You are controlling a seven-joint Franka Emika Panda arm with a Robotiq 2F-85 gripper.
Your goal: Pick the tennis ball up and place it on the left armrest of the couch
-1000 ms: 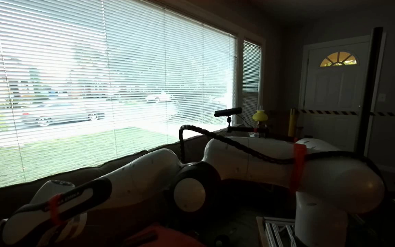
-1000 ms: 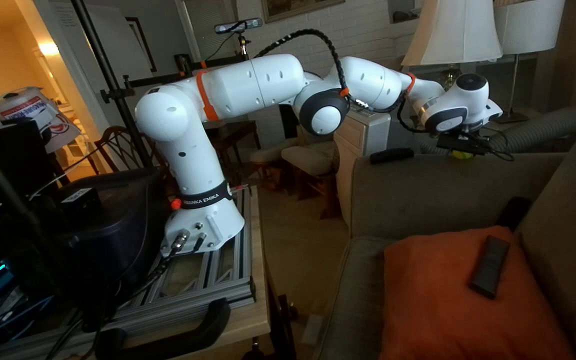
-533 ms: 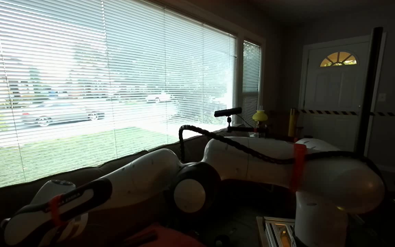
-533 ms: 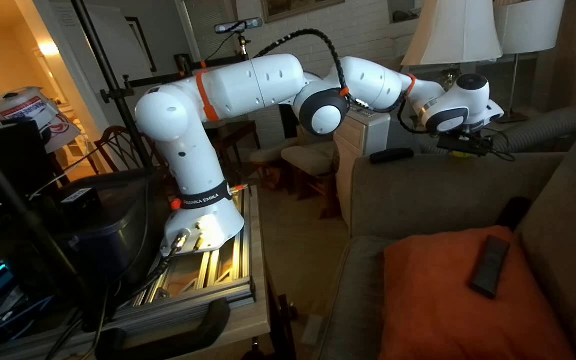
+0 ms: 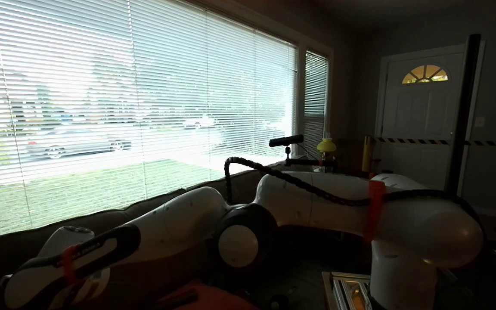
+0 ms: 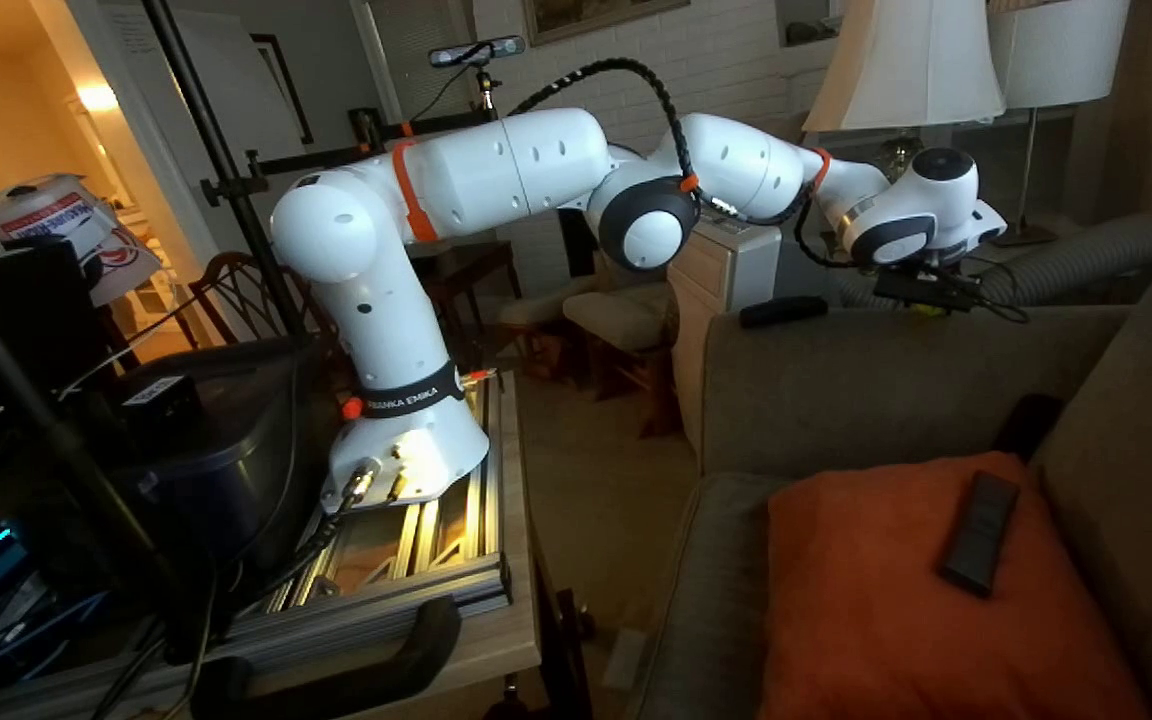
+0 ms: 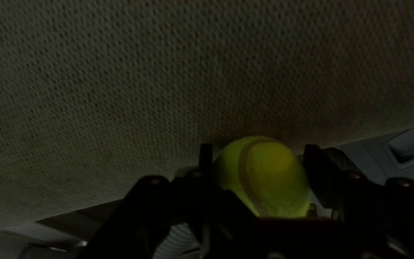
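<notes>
The tennis ball (image 7: 268, 176) sits between the two black fingers of my gripper (image 7: 258, 148) in the wrist view. Both fingers appear to press against its sides. In an exterior view only a small yellow-green patch of the tennis ball (image 6: 926, 311) shows under the gripper (image 6: 928, 289); the fingertips are hard to make out there. The gripper is low over the top of the armrest (image 6: 866, 390) of the brown couch (image 6: 1136, 440). The armrest fabric (image 7: 178, 90) lies close to the ball in the wrist view; I cannot tell whether they touch.
A black object (image 6: 783, 311) lies on the armrest's front end. An orange pillow (image 6: 886, 570) with a dark remote (image 6: 979, 535) lies on the seat. A grey ribbed hose (image 6: 1086, 265) and lamps (image 6: 906, 70) stand behind the armrest. A window with blinds (image 5: 123, 94) is behind the couch.
The arm has hardly moved. Slightly less of the ball shows under the gripper than one second ago. A warm light patch has appeared on the robot's base and its frame.
</notes>
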